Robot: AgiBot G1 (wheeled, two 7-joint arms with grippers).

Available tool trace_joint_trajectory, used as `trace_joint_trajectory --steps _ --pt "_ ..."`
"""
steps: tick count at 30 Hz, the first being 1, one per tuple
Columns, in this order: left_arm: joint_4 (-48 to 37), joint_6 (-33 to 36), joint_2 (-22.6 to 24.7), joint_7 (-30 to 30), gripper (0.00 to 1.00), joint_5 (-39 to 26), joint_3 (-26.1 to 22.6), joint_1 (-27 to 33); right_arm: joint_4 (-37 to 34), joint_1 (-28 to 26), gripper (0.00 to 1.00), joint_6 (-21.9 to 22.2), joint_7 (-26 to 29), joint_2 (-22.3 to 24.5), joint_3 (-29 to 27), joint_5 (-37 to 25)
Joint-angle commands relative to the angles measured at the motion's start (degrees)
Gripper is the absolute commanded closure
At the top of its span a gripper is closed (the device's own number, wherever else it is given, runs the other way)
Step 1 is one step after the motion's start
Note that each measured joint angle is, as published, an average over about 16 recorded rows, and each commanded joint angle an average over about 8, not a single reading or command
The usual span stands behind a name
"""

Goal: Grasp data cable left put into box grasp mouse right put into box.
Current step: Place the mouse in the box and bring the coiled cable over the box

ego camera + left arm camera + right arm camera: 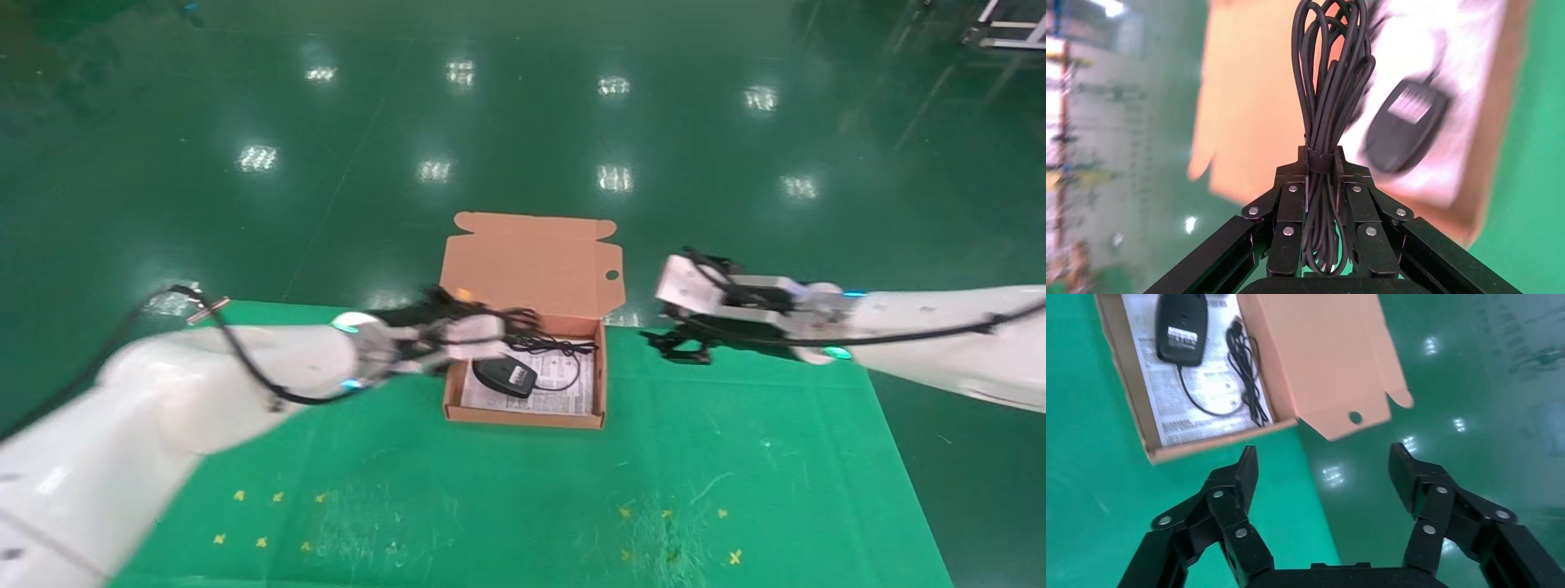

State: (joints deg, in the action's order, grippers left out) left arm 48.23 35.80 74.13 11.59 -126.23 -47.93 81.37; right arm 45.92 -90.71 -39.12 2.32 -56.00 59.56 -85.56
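My left gripper (1320,177) grips the data cable (1329,92) above the box (523,420); my right gripper (1322,468), beside it, spread empty.

Industrial hall or robot test floor. Glossy green epoxy floor (523,122) reflecting rows of ceiling lights. Green mat (735,457) as work surface, yellow cross markers (261,541) on it. Metal frame (1009,28) at far edge of floor.
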Motion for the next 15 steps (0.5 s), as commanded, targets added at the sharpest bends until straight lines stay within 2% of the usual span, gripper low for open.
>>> trace_joint_trajectory --steps 1,6,10,14,15 --pt "-2.53 -1.44 2.18 -1.93 1.0 1.31 -0.31 -0.25 3.6 0.14 0.0 -0.04 2.21 2.62 0.33 -0.85" --pt "-5.81 -4.57 3.9 -6.42 1.0 6.12 -3.03 -0.17 10.6 0.29 0.0 0.47 8.49 6.4 1.43 -4.13" --pt "-7.31 -6.19 4.46 -7.61 0.5 9.05 -5.23 0.1 13.95 0.29 0.0 0.73 11.99 8.04 2.09 -6.26" --pt "-8.12 -6.82 4.85 -7.56 0.0 10.34 -6.28 0.26 15.32 0.32 0.0 0.85 13.13 8.65 2.38 -7.22" --pt "-8.24 -6.9 4.92 -7.52 0.0 10.56 -6.43 0.28 15.52 0.32 0.0 0.87 13.27 8.74 2.43 -7.37"
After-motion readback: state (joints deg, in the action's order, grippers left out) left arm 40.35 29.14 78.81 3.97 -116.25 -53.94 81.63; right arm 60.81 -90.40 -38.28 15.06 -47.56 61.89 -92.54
